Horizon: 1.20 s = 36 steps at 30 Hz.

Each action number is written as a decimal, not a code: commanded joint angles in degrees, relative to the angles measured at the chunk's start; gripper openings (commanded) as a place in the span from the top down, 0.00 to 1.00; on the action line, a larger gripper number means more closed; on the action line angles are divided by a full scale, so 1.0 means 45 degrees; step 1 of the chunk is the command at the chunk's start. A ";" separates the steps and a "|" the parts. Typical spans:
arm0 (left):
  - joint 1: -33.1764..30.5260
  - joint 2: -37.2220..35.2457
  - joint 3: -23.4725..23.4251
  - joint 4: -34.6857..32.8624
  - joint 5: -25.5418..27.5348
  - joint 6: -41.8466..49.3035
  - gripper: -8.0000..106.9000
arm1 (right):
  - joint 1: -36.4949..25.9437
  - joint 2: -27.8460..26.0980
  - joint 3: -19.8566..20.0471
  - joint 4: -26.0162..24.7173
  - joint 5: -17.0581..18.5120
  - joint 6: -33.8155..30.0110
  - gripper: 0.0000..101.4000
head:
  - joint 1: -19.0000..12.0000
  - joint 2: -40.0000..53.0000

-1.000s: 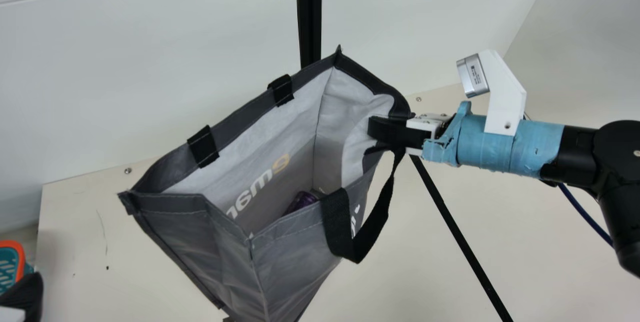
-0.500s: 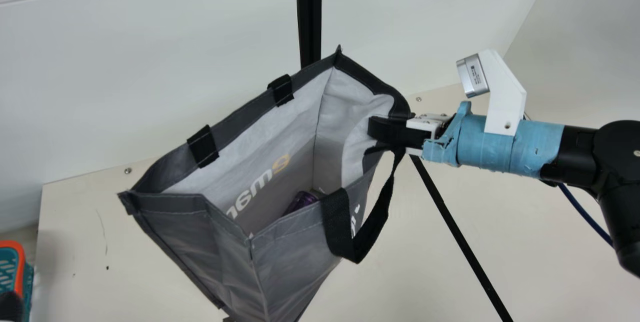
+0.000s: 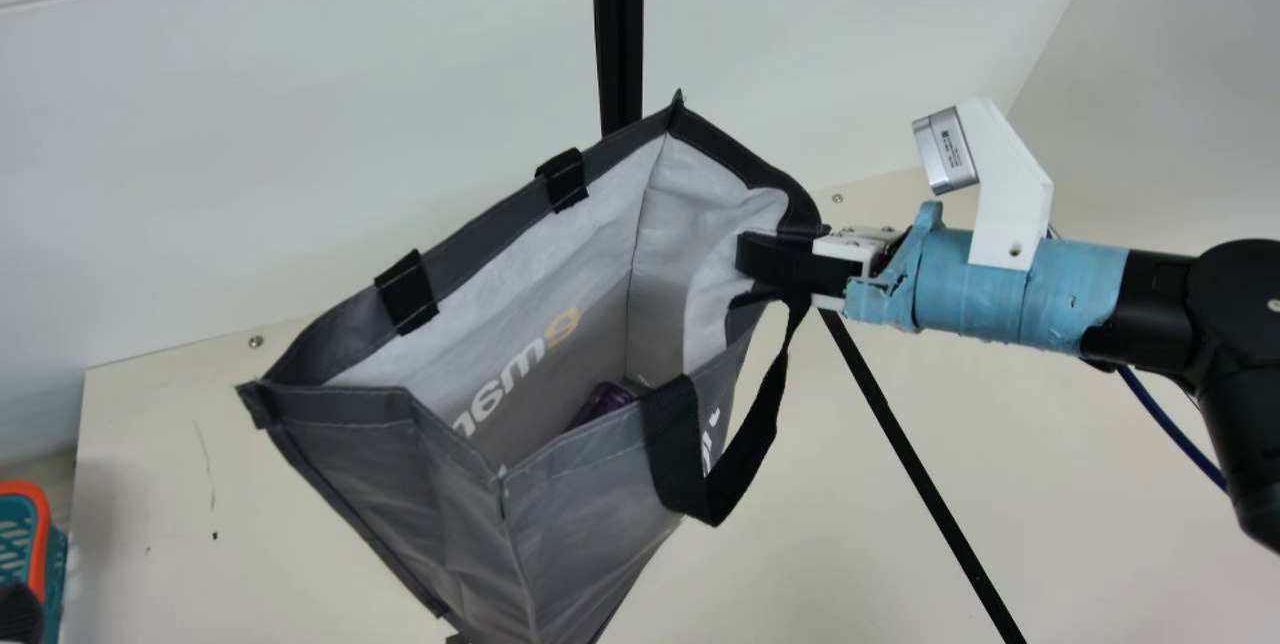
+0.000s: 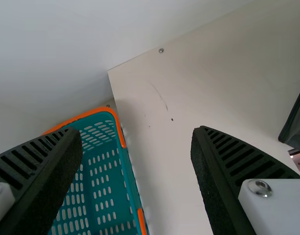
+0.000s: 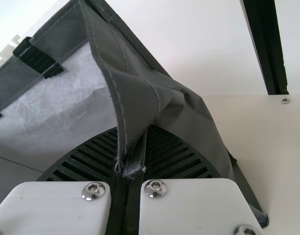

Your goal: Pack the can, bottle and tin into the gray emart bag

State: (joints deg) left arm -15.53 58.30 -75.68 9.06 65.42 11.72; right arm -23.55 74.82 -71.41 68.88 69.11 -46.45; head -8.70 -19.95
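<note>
The gray bag point(image 3: 590, 504) stands open and slanted in the main view's middle, a dark purple shiny item point(image 3: 598, 406) deep inside it. At its right rim my right gripper point(image 3: 765, 264) is shut on the bag's edge, one finger inside the opening. In the right wrist view the bag's rim point(image 5: 121, 107) is pinched by the right gripper point(image 5: 132, 152). A dark tip of my left gripper point(image 3: 20, 614) shows at the main view's bottom-left corner. The left wrist view has the left gripper point(image 4: 137, 133) wide open with nothing between its fingers.
A teal basket with orange trim point(image 3: 30, 544) stands at the left, beside the cream table point(image 3: 140, 484); in the left wrist view the basket point(image 4: 103, 196) lies below the fingers. A black pole point(image 3: 621, 34) rises behind the bag.
My left gripper has shifted toward the main view's left edge, uncovering more of the basket. The right arm and the bag have kept still.
</note>
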 commanded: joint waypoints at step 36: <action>0.0000 0.0000 0.0000 0.0000 0.0000 0.0000 0.15 | -0.2595 0.0894 -0.3461 -0.2808 -0.0650 0.1608 1.00 | -0.0289 -0.0011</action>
State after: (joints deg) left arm -15.53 58.30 -75.68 9.06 65.42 11.72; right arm -35.08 78.70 -86.60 56.87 66.57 -39.34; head -8.70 -19.95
